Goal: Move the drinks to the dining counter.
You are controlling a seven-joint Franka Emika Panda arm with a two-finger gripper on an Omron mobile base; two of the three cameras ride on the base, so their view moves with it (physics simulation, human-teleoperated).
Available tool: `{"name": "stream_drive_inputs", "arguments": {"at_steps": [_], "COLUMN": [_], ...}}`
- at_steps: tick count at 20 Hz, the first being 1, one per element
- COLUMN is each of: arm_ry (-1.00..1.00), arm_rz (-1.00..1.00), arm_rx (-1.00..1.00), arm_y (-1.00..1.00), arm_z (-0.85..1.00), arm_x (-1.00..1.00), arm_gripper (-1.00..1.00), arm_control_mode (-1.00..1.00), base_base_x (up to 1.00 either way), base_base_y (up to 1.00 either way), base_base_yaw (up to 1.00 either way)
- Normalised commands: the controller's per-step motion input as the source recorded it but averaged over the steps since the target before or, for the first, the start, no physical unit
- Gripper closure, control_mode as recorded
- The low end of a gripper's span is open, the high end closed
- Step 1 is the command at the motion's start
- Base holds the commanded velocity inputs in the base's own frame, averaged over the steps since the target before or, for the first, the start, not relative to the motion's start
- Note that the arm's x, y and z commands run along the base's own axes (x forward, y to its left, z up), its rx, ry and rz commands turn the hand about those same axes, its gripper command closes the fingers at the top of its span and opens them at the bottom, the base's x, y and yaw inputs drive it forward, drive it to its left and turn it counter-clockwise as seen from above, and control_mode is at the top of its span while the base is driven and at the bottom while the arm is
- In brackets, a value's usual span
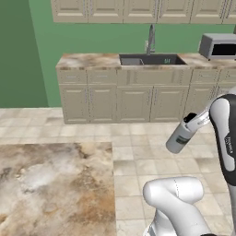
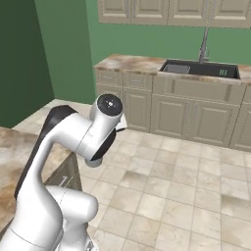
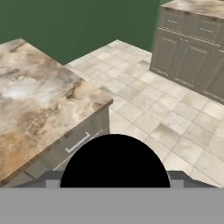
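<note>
While the tool (image 1: pixel 192 123) gripped the grey bottle (image 1: pixel 179 136) by its black cap, tilted over the floor, the bench (image 1: pixel 50 184) lay off its left edge.

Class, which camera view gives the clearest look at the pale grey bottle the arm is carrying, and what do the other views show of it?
The left base view: the pale grey bottle shows whole, tilted, its black cap against the gripper above the floor tiles. In the hand view its black cap is a dark dome at the bottom. In the right base view I cannot make it out.
</note>
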Motion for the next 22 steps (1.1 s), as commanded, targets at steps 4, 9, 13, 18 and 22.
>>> {"name": "stream_drive_inputs", "arguments": {"at_steps": [4,9,13,18,22], "arm_ry": [0.07,0.11,0.14,0.11,0.09], "arm_rz": [0.00,0.00,0.01,0.01,0.00], "arm_rx": [0.00,0.00,0.00,0.00,-0.03], "arm_y": [0.17,0.40,0.47,0.54,0.62], "arm_z": [0.00,0.00,0.00,0.00,0.00], "arm_x": [0.00,0.00,0.09,0.08,0.10], "arm_gripper": [1.00,1.00,1.00,1.00,1.00], "arm_control_mode": [-1.00,-1.00,-1.00,-1.00,-1.00], "base_base_x": [0.00,0.00,0.00,0.00,0.00], "base_base_y": [0.00,0.00,0.00,0.00,0.00], "base_base_yaw": [0.00,0.00,0.00,0.00,0.00]}}
